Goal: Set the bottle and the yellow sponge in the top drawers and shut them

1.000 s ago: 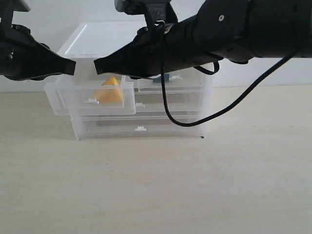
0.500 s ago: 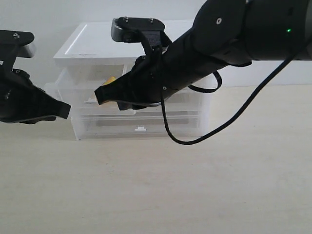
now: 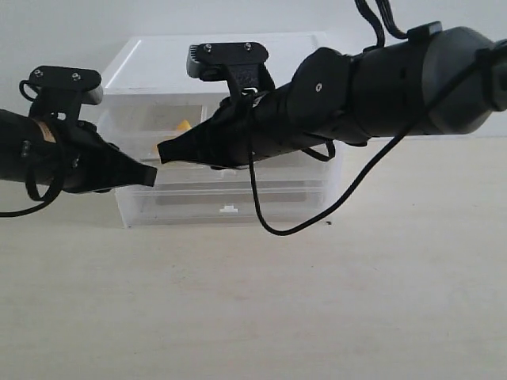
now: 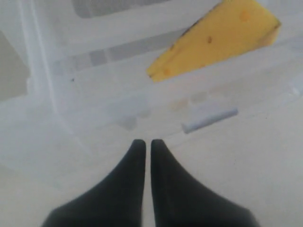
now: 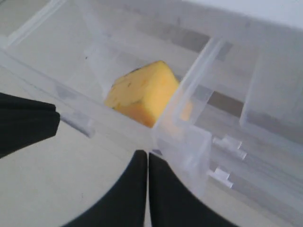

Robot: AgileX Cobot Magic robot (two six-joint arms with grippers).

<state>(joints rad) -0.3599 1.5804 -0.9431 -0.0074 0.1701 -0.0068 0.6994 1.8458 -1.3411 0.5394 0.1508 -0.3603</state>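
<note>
Though left end effector (image 3: 152,176) and right end effector (image 3: 162,150) are clenched empty, the right arm (image 3: 372,87) mostly hides the yellow sponge (image 3: 183,125).

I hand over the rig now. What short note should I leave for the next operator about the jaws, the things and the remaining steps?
Left gripper: jaws shut, empty, tips close to the front of the sponge's top drawer.
Right gripper: jaws shut, empty, near that drawer's corner.
Yellow sponge: inside its drawer.
Bottle: not visible; the right arm hides the other top drawer.
Done: sponge stowed.
Left: this drawer stands well open, so push it flush; check the bottle and its drawer.
</note>
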